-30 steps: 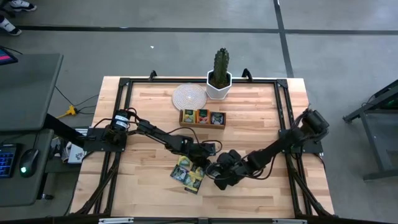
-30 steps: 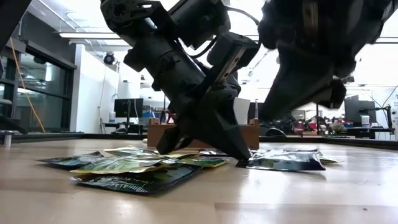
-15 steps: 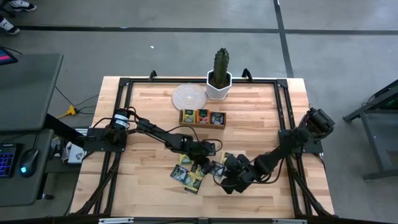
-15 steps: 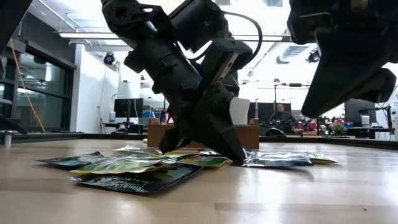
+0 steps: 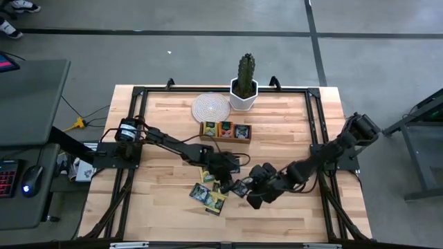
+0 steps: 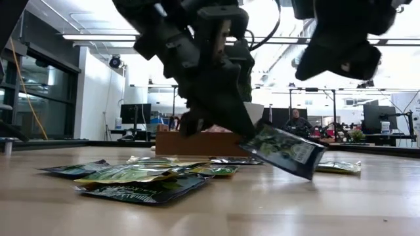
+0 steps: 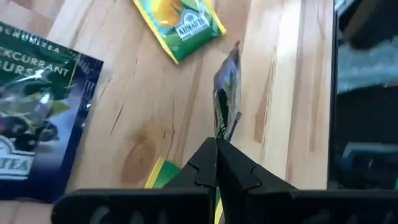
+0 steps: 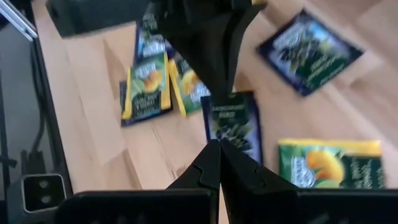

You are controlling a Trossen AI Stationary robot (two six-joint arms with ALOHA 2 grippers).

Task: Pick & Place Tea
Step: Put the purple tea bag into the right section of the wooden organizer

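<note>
The left claw (image 6: 220,124) is clenched on one corner of a dark tea packet (image 6: 283,151), which hangs tilted just above the bench (image 6: 262,210). A corner pinch lets the packet swing, so the carry toward the wooden tray (image 5: 225,131) should go slowly and keep it high over the loose tea (image 6: 141,180). The right claw (image 8: 219,158) hovers nearby with fingers pressed together and nothing between them. The tray's compartments are plain to see from above.

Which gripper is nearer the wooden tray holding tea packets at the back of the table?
Left. The left gripper, shut on a dark tea packet, sits just in front of the wooden tray. The right gripper is farther forward, toward the right.
</note>
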